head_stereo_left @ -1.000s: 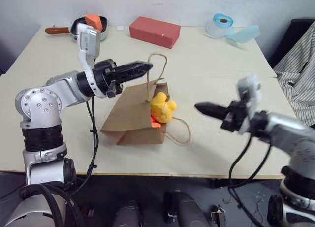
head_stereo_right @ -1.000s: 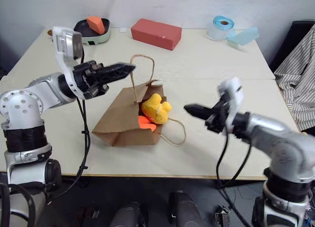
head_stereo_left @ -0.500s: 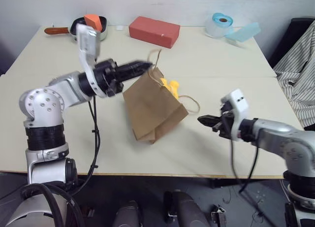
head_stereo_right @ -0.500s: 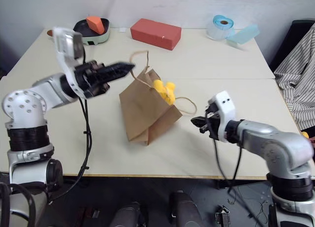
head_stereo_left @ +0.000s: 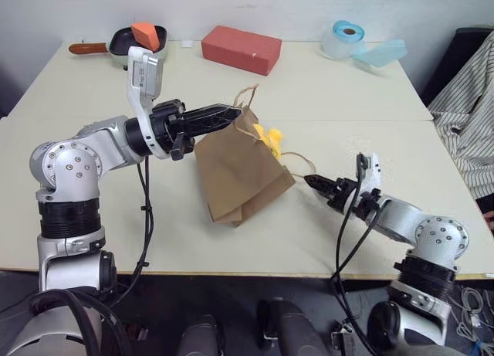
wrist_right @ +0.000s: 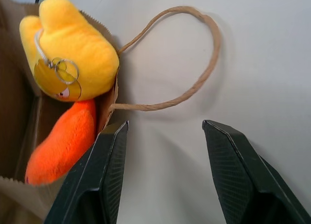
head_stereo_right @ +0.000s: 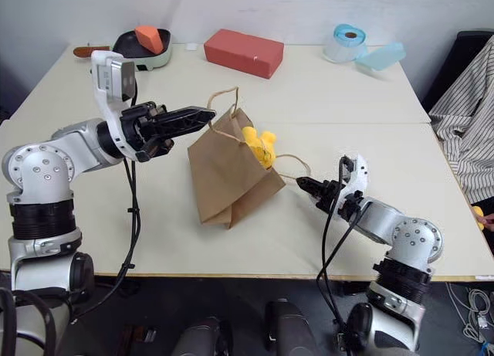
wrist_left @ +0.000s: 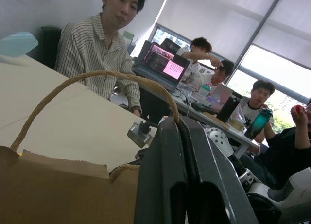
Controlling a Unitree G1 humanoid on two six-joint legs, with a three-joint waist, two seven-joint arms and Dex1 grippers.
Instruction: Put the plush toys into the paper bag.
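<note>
Both plush toys, yellow toy (wrist_right: 73,54) and orange toy (wrist_right: 60,144), sit in the paper bag (head_stereo_left: 235,174) mouth just ahead of the spread-fingered right gripper (wrist_right: 163,173), seemingly not fully in, while the clamped left gripper (head_stereo_left: 224,113) lifts its handle (wrist_left: 97,83)

Table (head_stereo_left: 121,245): red block (head_stereo_left: 241,49) at far edge; pan (head_stereo_left: 123,42) holding orange wedge (head_stereo_left: 146,34) far left; blue tape roll (head_stereo_left: 344,38) far right.

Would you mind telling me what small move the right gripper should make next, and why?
Probably ease the open right gripper forward to close on the free handle lying on the table. The left gripper is shut on the other handle, tipping the paper bag, and the yellow plush toy and orange plush toy sit at its mouth; lifting both handles should drop them in.
</note>
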